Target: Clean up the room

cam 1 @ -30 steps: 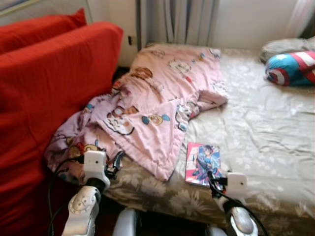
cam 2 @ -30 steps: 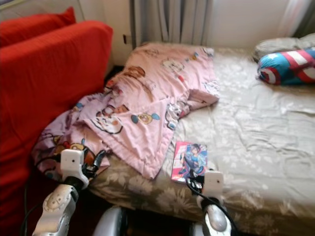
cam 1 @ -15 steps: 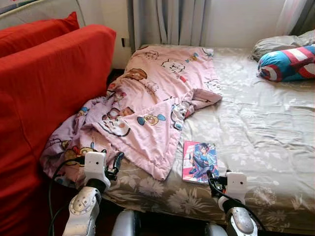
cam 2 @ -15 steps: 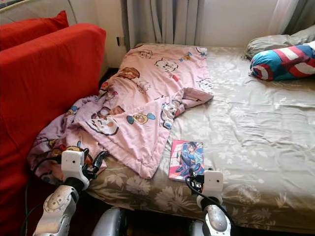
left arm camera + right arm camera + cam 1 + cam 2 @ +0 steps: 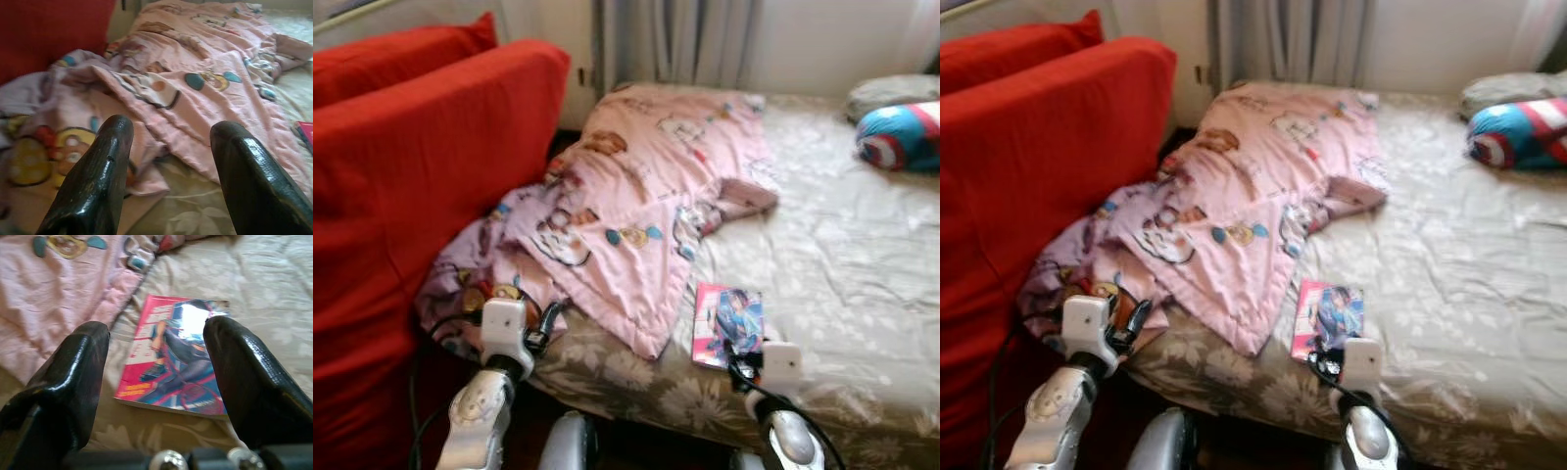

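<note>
Cam shifts & blurs vs 0.5 s ago, whole scene slides right. Book now sits closer above right hand. Nothing on bed itself moves.

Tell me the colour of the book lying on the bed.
Mostly pink-red, with a blue illustrated figure on the book cover; right wrist view shows it best.

Bed with blanket, book
</note>
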Robot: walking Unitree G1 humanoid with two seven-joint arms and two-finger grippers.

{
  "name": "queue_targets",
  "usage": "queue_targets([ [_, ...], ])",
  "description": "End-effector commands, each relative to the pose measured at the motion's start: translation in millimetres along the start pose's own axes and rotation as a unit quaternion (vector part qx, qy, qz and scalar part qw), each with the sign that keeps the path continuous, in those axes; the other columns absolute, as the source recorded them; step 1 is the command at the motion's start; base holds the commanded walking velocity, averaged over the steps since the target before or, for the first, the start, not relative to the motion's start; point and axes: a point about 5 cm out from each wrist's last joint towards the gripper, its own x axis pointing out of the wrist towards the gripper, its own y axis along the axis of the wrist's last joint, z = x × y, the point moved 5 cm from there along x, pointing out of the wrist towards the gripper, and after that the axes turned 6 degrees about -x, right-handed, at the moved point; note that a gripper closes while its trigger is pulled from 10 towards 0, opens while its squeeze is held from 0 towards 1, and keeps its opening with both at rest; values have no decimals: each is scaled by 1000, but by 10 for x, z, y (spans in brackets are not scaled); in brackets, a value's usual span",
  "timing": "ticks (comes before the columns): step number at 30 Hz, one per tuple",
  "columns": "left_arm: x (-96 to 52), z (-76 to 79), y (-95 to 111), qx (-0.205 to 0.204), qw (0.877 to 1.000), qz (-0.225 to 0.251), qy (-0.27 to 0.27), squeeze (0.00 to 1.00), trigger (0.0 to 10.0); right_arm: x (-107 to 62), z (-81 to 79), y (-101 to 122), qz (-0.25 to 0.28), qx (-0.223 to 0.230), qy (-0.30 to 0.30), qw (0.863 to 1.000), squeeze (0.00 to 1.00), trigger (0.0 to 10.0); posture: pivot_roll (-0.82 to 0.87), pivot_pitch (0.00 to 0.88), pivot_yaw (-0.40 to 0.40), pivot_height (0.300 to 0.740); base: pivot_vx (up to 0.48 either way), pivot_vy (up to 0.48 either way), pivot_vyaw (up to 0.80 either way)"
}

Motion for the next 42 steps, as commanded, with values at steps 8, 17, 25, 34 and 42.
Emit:
queue_targets([
  [8, 26, 31, 10, -5, 1000, -1, -6, 0, 10000, -22, 63, -33, -5, 4, -11, 1000, 0, 10000, 13, 21, 21, 616, 246, 0, 0],
  [17, 24, 34, 10, -4, 1000, -2, -7, 0, 10000, -27, 71, -44, -5, 5, -13, 1000, 0, 10000, 13, 22, 24, 616, 266, 0, 0],
  [25, 25, 33, 16, -4, 1000, -1, -7, 0, 10000, -16, 89, -53, -10, 5, -14, 1000, 0, 10000, 13, 22, 25, 616, 169, 0, 0],
  [34, 8, 13, 41, 0, 1000, 1, -8, 0, 10000, 95, 97, -63, -35, 31, -7, 999, 0, 10000, 23, 46, 34, 616, 0, 0, 0],
  [42, -22, -30, 52, 6, 1000, -2, -7, 0, 10000, 184, 264, -109, -68, 116, -62, 989, 1000, 10000, 55, 80, 51, 616, 0, 0, 0],
])
